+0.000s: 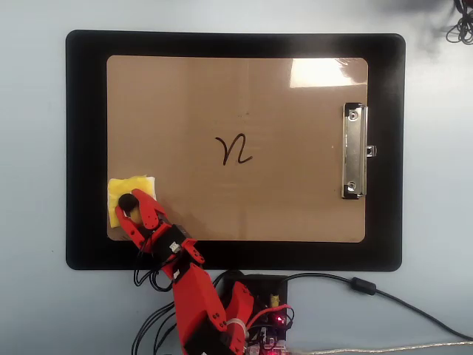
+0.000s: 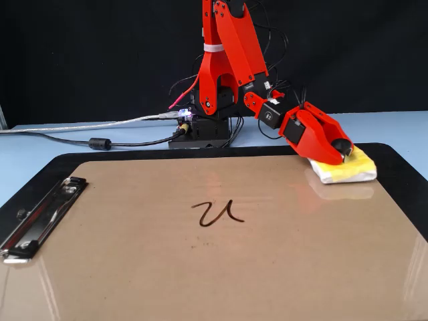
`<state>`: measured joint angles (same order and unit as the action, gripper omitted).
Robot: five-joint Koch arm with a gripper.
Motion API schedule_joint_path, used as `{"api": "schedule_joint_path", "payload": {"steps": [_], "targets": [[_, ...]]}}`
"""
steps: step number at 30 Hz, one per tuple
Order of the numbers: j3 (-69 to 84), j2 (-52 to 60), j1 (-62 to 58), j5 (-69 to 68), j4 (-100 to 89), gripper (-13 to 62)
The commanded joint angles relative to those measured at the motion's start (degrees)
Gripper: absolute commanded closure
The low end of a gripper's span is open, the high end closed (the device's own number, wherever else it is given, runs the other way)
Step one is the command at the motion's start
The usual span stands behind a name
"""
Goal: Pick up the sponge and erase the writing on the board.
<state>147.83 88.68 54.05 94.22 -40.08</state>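
In the fixed view, nearest the camera lay the tan clipboard board (image 2: 200, 267), filling the lower frame, its silver metal clip (image 2: 40, 214) at the lower left. The writing (image 2: 217, 214), a small dark cursive squiggle, sat near the middle of the board, intact and well apart from the sponge. Under the board a black mat (image 2: 401, 174) showed as a dark border at the right and far edges.

Farther back, at the right of the frame, the yellow sponge (image 2: 358, 167) with its white backing rested on the far right corner of the board. The red gripper (image 2: 342, 152) sat tilted down on top of it, tips touching the sponge. Overhead view: sponge (image 1: 129, 194) at the lower left corner of the board (image 1: 295, 192), slightly overhanging onto the mat (image 1: 85, 148); gripper (image 1: 130, 204) over it, with the sponge's black knob (image 1: 127, 201) at the fingertips. The jaws appeared close together at the knob, but whether they were clamped on it I cannot tell. Writing (image 1: 235, 149) at board centre; clip (image 1: 355, 150) at the right edge.

Farthest back in the fixed view: arm base (image 2: 204, 127) with lit electronics, grey cables (image 2: 93, 137) running left across the pale blue table (image 2: 40, 150), black backdrop behind
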Motion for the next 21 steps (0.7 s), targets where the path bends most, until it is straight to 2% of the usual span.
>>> {"api": "schedule_joint_path", "payload": {"steps": [1,3,7,9,13,15,17,21], "targets": [[-1.1,1.2,0.0,1.0,-5.9,57.4],[-1.1,3.0,-0.9,1.1,-5.7,57.4],[-1.2,15.5,-5.1,5.3,3.5,57.4],[-1.5,24.5,-9.2,9.2,16.3,57.4],[-6.4,44.1,-20.4,10.7,55.0,57.4],[-14.1,45.7,-30.9,8.7,73.7,57.4],[-20.0,45.6,-40.2,3.7,82.4,57.4],[-22.0,38.8,-52.8,-5.6,79.4,57.4]]}}
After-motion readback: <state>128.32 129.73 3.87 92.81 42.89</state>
